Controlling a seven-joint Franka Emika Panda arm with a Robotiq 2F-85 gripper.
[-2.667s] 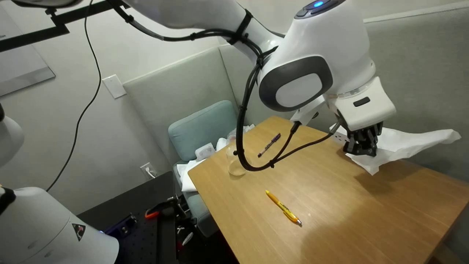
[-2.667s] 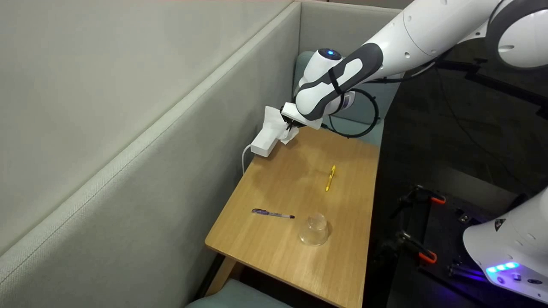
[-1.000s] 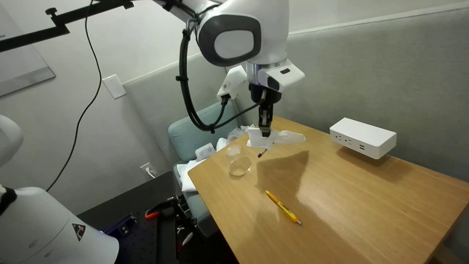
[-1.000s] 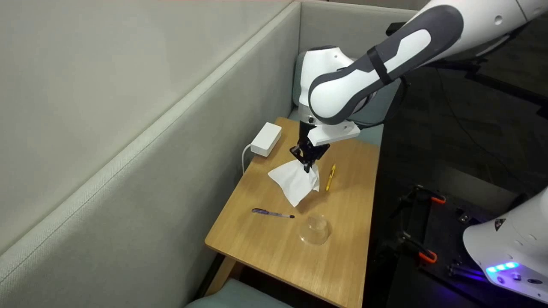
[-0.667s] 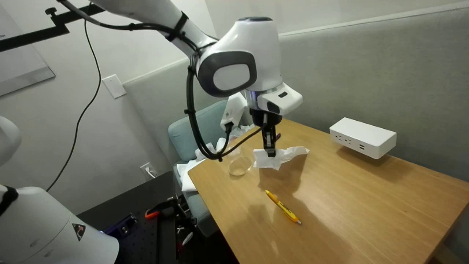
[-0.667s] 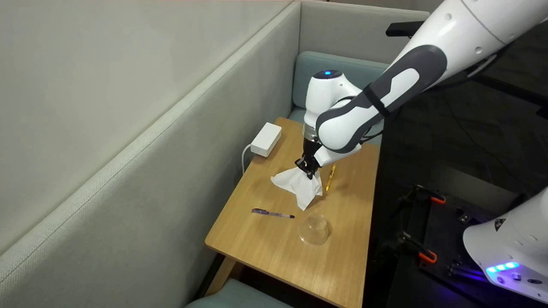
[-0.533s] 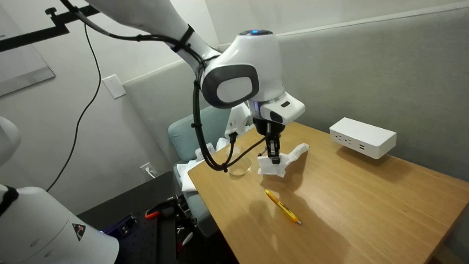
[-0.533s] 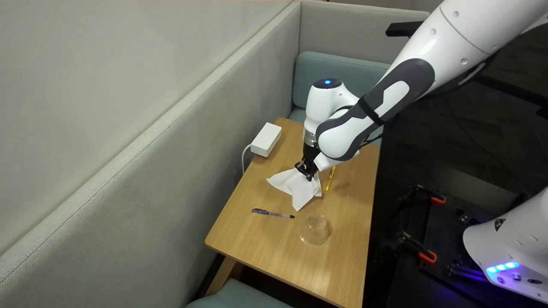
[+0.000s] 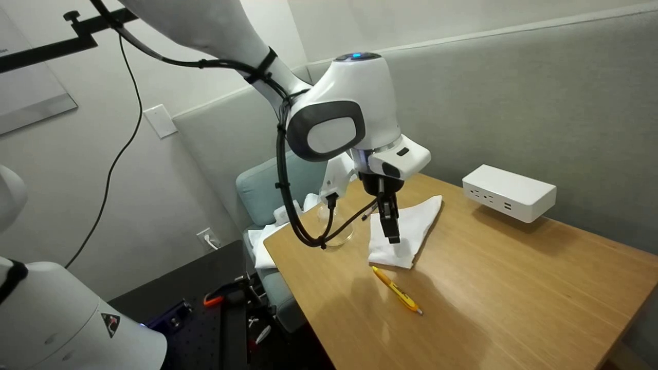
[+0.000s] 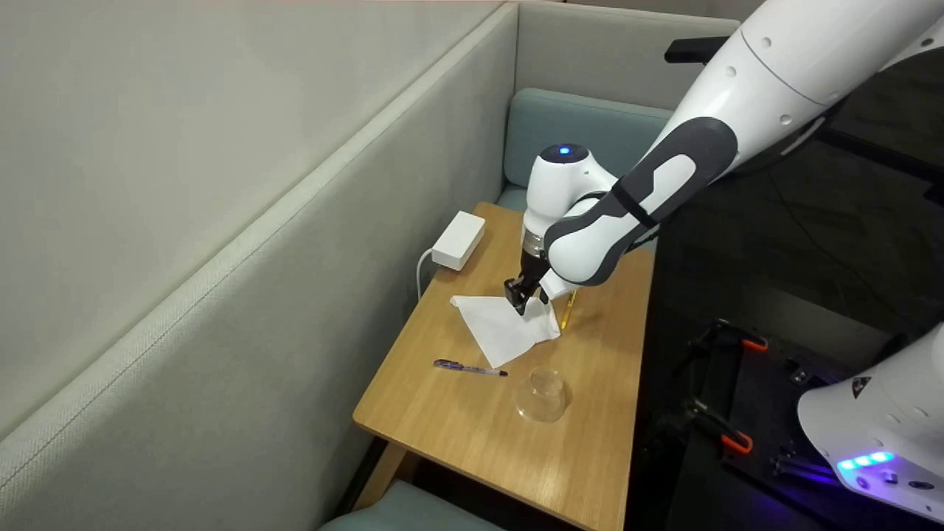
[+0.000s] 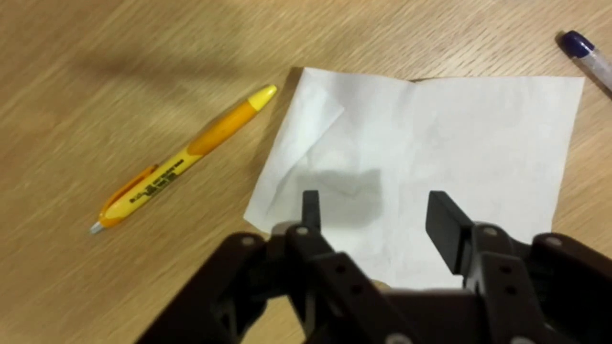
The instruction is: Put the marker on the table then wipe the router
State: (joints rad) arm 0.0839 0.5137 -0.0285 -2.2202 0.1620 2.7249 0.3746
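The paper (image 11: 483,143) lay spread on the table (image 9: 540,288), directly beneath the gripper (image 11: 375,210), whose jaws stood parted and gripped nothing; contact could not be confirmed. The router (image 9: 509,191), by its look a socket box, sat well apart beside the panel (image 9: 581,118), its long axis following the table's edge there. Wiping would presumably require taking up the paper. The yellow pen (image 11: 187,156), perhaps the marker, lay just beside the paper.
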